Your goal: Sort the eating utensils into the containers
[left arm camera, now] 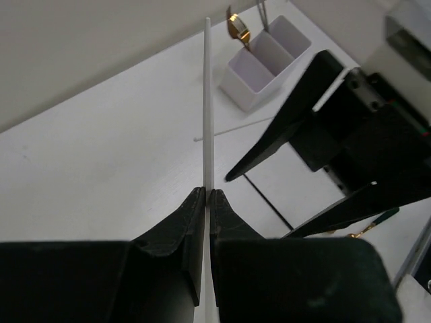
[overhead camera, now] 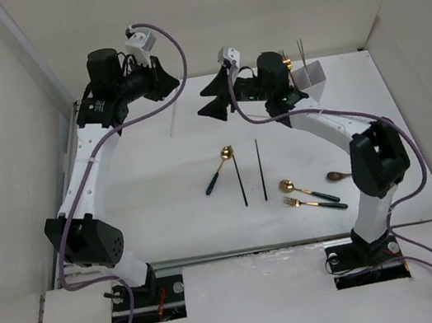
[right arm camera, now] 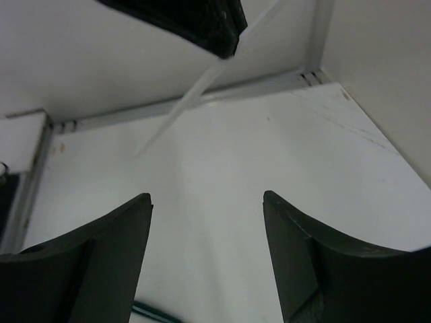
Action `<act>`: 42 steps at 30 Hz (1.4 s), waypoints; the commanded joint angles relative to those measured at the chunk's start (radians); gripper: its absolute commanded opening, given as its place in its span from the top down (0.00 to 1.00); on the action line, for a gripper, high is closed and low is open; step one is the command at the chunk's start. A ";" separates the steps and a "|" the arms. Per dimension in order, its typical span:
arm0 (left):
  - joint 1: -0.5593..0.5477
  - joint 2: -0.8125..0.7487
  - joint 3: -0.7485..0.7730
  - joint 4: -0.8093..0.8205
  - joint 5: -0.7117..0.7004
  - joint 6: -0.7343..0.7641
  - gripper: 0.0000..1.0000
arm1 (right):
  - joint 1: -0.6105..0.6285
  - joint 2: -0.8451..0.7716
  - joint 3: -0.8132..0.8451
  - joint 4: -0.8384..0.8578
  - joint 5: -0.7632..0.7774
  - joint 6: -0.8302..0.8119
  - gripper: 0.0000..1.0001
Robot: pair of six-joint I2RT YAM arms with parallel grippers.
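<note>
- One table carries loose cutlery: two dark chopsticks, green-handled gold pieces and a brown spoon.
- Right gripper: jaws spread and empty, near the left's.
- Left gripper: jaws clenched on a pale chopstick, above the far table.
- White holder, far right, has a gold utensil standing in it.
- Likely step: delivering that chopstick. Next it must travel right and drop tip-first into a compartment.

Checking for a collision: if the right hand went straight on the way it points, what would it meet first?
Likely the pale chopstick held by the left hand, crossing ahead of the open right hand; depth is unclear.
</note>
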 commanded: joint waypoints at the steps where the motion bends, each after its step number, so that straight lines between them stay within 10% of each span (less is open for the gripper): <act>1: -0.028 -0.039 0.014 0.082 0.105 -0.044 1.00 | 0.016 0.038 0.023 0.448 -0.085 0.334 0.28; 6: -0.037 -0.074 -0.013 0.136 0.114 -0.067 1.00 | 0.039 0.171 0.047 0.850 -0.021 0.717 0.27; 17: -0.047 -0.093 -0.069 0.136 0.124 -0.067 1.00 | 0.059 0.224 0.102 0.894 -0.002 0.773 0.38; 25: -0.056 -0.102 -0.089 0.168 0.133 -0.095 1.00 | 0.059 0.242 0.121 0.894 -0.013 0.773 0.98; 29: -0.056 -0.102 -0.089 0.168 0.145 -0.095 1.00 | 0.059 0.242 0.101 0.923 -0.013 0.773 1.00; 33: -0.056 -0.102 -0.109 0.168 0.142 -0.084 0.00 | 0.050 0.212 0.092 0.802 -0.013 0.680 1.00; 42: -0.056 -0.111 -0.095 0.085 -0.222 0.011 0.00 | -0.229 -0.023 0.123 -0.040 0.520 0.001 1.00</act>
